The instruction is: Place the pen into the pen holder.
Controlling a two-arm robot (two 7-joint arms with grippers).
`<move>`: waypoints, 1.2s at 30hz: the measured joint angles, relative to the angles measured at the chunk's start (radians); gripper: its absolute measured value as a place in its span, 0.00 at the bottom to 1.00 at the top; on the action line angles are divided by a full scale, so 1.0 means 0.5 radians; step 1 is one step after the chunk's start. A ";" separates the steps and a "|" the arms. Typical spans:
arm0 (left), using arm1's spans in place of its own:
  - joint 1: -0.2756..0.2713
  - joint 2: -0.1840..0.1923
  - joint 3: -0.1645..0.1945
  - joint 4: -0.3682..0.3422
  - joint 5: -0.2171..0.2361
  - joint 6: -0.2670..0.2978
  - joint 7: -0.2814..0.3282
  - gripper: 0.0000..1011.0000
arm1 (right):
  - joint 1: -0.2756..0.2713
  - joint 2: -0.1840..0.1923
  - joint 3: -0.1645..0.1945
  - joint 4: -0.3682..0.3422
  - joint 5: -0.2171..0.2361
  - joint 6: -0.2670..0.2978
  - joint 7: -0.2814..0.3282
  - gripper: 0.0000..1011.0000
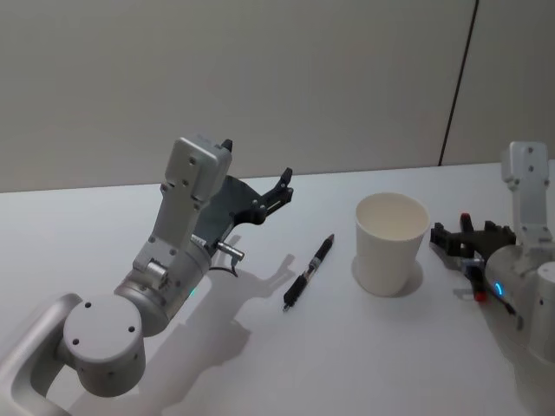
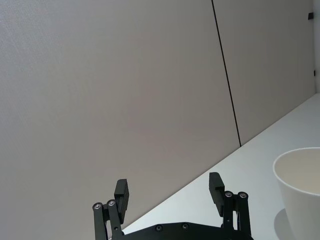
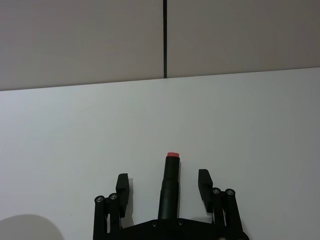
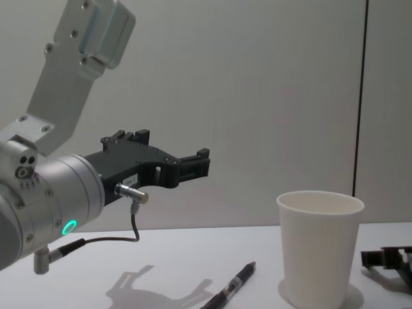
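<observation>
The pen (image 1: pixel 309 271), black and slim, lies flat on the white table (image 1: pixel 277 364), just left of the pen holder (image 1: pixel 392 243), an upright white paper cup. In the chest view the pen (image 4: pixel 232 290) rests left of the cup (image 4: pixel 318 248). My left gripper (image 1: pixel 284 186) hangs open in the air above and behind the pen, holding nothing; its wrist view shows both fingers (image 2: pixel 122 195) spread, with the cup's rim (image 2: pixel 300 175) off to one side. My right gripper (image 1: pixel 451 238) rests open on the table right of the cup, a red-tipped black stub (image 3: pixel 171 180) between its fingers.
A plain grey wall (image 1: pixel 260 78) with a dark vertical seam (image 1: pixel 458 82) stands behind the table. The left arm's body (image 1: pixel 165 269) and its shadow cover the near left of the table.
</observation>
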 joint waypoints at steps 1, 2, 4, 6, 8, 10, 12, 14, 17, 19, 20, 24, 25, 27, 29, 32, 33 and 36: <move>0.000 0.000 0.000 0.000 0.000 0.000 0.000 0.99 | -0.002 0.000 0.000 -0.001 0.000 -0.002 -0.001 0.85; 0.000 0.000 0.000 0.000 0.000 0.000 0.000 0.99 | -0.002 0.000 0.001 -0.001 0.000 -0.002 -0.002 0.84; 0.000 0.000 0.000 0.000 0.000 0.000 0.000 0.99 | -0.005 0.001 0.001 -0.002 0.001 -0.004 -0.003 0.82; 0.000 0.000 0.000 0.000 0.000 0.000 0.000 0.99 | -0.006 0.001 0.002 -0.002 0.002 -0.005 -0.004 0.80; 0.000 0.000 0.000 0.000 0.000 0.000 0.000 0.99 | -0.007 0.002 0.002 -0.002 0.002 -0.005 -0.004 0.79; 0.000 0.000 0.000 0.000 0.000 0.000 0.000 0.99 | -0.008 0.002 0.003 -0.002 0.002 -0.005 -0.005 0.77; 0.000 0.000 0.000 0.000 0.000 0.000 0.000 0.99 | -0.009 0.002 0.003 -0.002 0.003 -0.005 -0.005 0.76; 0.000 0.000 0.000 0.000 0.000 0.000 0.000 0.99 | -0.010 0.002 0.003 -0.002 0.003 -0.006 -0.006 0.75; 0.000 0.000 0.000 0.000 0.000 0.000 0.000 0.99 | -0.011 0.003 0.004 -0.003 0.003 -0.006 -0.006 0.73; 0.000 0.000 0.000 0.000 0.000 0.000 0.000 0.99 | -0.011 0.003 0.004 -0.003 0.004 -0.006 -0.007 0.71; 0.000 0.000 0.000 0.000 0.000 0.000 0.000 0.99 | -0.011 0.003 0.004 -0.003 0.004 -0.006 -0.007 0.71; 0.000 0.000 0.000 0.000 0.000 0.000 0.000 0.99 | -0.012 0.003 0.004 -0.003 0.004 -0.006 -0.008 0.69; 0.000 0.000 0.000 0.000 0.000 0.000 0.000 0.99 | -0.012 0.003 0.004 -0.002 0.005 -0.006 -0.008 0.68; 0.000 0.000 0.000 0.000 0.000 0.000 0.000 0.99 | -0.012 0.003 0.004 -0.002 0.005 -0.006 -0.008 0.67; 0.000 0.000 0.000 0.000 0.000 0.000 0.000 0.99 | -0.012 0.003 0.004 -0.002 0.005 -0.006 -0.008 0.65; 0.000 0.000 0.000 0.000 0.000 0.000 0.000 0.99 | -0.013 0.003 0.004 -0.002 0.005 -0.006 -0.008 0.63; 0.000 0.000 0.000 0.000 0.000 0.000 0.000 0.99 | -0.013 0.003 0.004 -0.002 0.005 -0.006 -0.008 0.63; 0.000 0.000 0.000 0.000 0.000 0.000 0.000 0.99 | -0.013 0.003 0.004 -0.002 0.005 -0.006 -0.008 0.60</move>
